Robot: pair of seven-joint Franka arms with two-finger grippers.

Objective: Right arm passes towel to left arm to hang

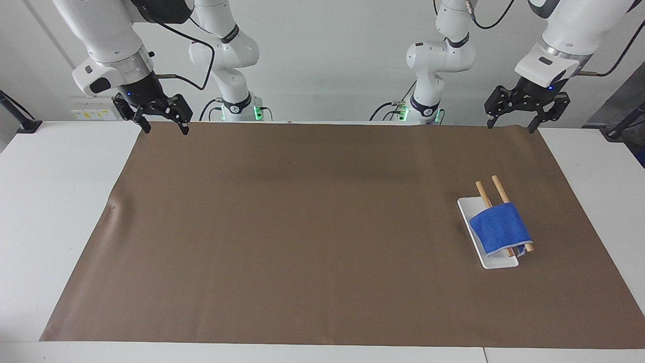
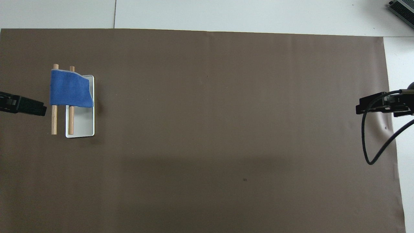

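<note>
Brown mat (unmarked) bears hung towel.

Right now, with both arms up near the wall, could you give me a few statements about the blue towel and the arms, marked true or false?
1. The towel hangs over two wooden rods. True.
2. The left end effector grips the towel. False: it is open, holding nothing.
3. The rods sit above a white tray. True.
4. The towel lies at the right arm's end of the table. False: the left arm's end.
5. The right end effector is open. True.
</note>
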